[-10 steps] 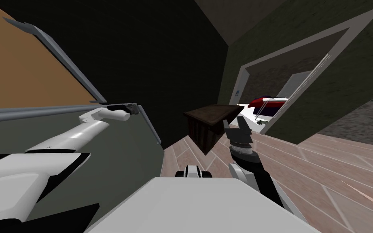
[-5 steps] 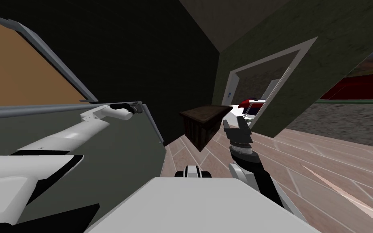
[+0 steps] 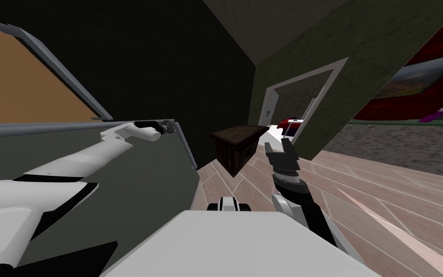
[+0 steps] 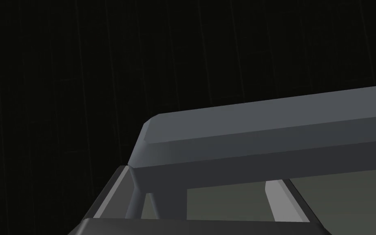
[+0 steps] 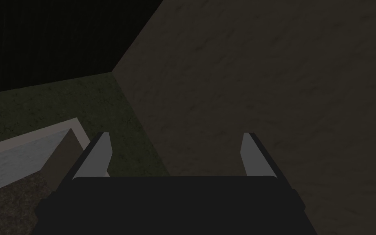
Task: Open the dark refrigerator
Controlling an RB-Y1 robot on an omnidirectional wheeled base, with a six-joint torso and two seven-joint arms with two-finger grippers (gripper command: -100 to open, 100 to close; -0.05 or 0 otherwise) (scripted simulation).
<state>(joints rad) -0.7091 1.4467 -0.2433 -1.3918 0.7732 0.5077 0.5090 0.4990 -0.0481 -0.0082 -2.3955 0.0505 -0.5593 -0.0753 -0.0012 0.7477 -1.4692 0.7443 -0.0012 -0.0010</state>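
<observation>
The refrigerator door [image 3: 167, 175] stands close on my left, a dark grey-green panel with a long grey handle [image 3: 47, 128] running along its edge. My left arm reaches out along that bar, and the left gripper [image 3: 166, 128] sits at the handle's far end, right where it bends at the corner.

In the left wrist view the handle [image 4: 264, 134] crosses in front of the left gripper [image 4: 207, 191]. Its fingers [image 4: 282, 200] stand well apart, not clamped, and their tips are hidden behind the bar, so I cannot tell whether they touch it. The door panel shows between them.

My right gripper [image 3: 283, 150] hangs in front of me above the wooden floor [image 3: 384, 192], just beside a dark wooden cabinet [image 3: 237, 144] and short of a pale-framed doorway [image 3: 269, 98]. Seen from its own wrist, the right gripper [image 5: 175, 136] has its fingers [image 5: 99, 157] spread wide with nothing between them, facing a dim wall [image 5: 264, 73].
</observation>
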